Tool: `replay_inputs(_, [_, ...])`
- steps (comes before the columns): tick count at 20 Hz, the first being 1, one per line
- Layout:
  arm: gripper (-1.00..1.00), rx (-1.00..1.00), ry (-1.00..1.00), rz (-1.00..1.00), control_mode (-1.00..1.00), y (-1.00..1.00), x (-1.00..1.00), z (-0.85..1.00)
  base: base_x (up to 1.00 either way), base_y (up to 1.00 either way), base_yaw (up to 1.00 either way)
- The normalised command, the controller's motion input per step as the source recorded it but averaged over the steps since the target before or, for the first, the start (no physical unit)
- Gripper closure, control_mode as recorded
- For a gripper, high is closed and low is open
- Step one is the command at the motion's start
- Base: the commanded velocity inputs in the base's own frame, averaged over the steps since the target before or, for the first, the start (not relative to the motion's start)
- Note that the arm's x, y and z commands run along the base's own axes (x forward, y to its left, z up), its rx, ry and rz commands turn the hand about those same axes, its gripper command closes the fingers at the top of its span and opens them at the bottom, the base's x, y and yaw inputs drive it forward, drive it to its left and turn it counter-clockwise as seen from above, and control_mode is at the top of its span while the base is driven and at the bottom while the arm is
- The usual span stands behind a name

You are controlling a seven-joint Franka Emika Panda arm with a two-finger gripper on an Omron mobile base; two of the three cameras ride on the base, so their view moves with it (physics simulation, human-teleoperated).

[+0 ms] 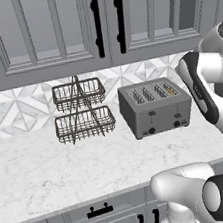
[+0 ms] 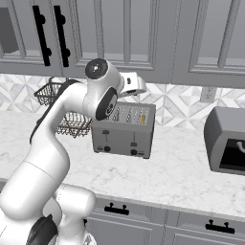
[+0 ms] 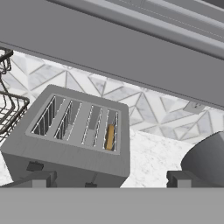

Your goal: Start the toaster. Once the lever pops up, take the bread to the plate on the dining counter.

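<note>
The grey four-slot toaster (image 1: 156, 108) (image 2: 127, 129) (image 3: 78, 131) stands on the marble worktop against the tiled wall. The bread (image 3: 110, 136) (image 1: 171, 89) (image 2: 142, 118) is a golden-brown slice sunk in the toaster's rightmost slot. Two small levers (image 1: 152, 113) sit on the toaster's front, above the dark knobs. My gripper (image 3: 111, 179) hovers above and in front of the toaster, a little to its right. It is open wide, with nothing between its fingers and no contact with the toaster. The plate and the dining counter are out of view.
A two-tier wire basket rack (image 1: 80, 110) (image 2: 62, 115) stands just left of the toaster. A dark grey appliance (image 2: 227, 141) (image 3: 210, 162) sits to its right. Wall cabinets (image 1: 95, 25) hang low over the worktop (image 1: 66, 166), with bare marble in front of the toaster.
</note>
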Motion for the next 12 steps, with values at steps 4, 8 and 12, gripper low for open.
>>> replay_inputs(4, [-1.0,0.0,0.0,0.0,-1.0,0.0,0.0,0.0,0.0,0.0,0.0])
replay_inputs(8, [-1.0,0.0,0.0,0.0,-1.0,0.0,0.0,0.0,0.0,0.0,0.0])
replay_inputs(12, [-1.0,0.0,0.0,0.0,-1.0,0.0,0.0,0.0,0.0,0.0,0.0])
